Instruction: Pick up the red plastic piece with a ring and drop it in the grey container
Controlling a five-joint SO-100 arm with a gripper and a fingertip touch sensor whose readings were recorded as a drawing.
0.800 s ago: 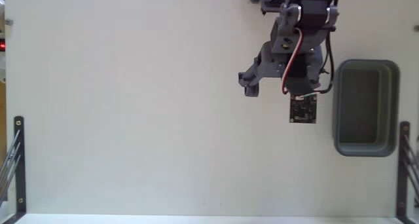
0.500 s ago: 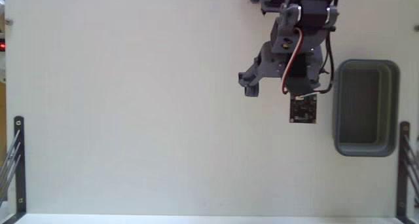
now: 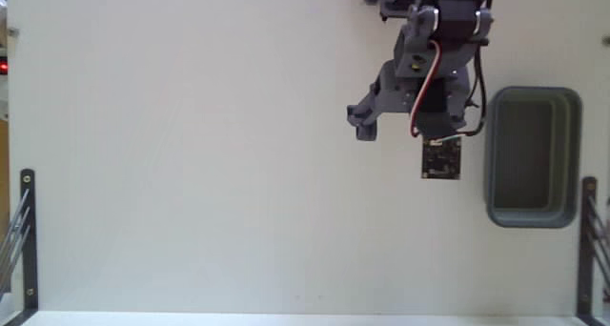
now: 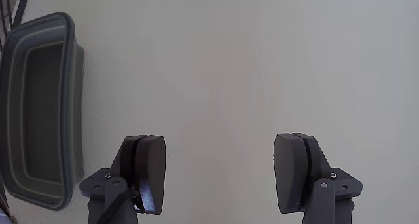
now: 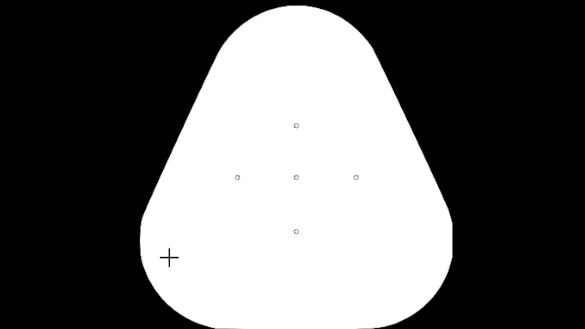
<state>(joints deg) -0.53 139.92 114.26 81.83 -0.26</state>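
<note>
We see one grey container (image 4: pixel 39 112), its left edge cut off in the wrist view. The hand (image 4: pixel 219 175) is spread wide, released, above bare surface (image 3: pixel 191 173).

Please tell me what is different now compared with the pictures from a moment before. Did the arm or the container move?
Nothing visibly changed. In the fixed view the grey robot arm stands in the same pose beside the grey rounded-rectangle plastic tub, which has not shifted. In the wrist view the fingers are apart with nothing between them. The red plastic piece shows in no picture.
</note>
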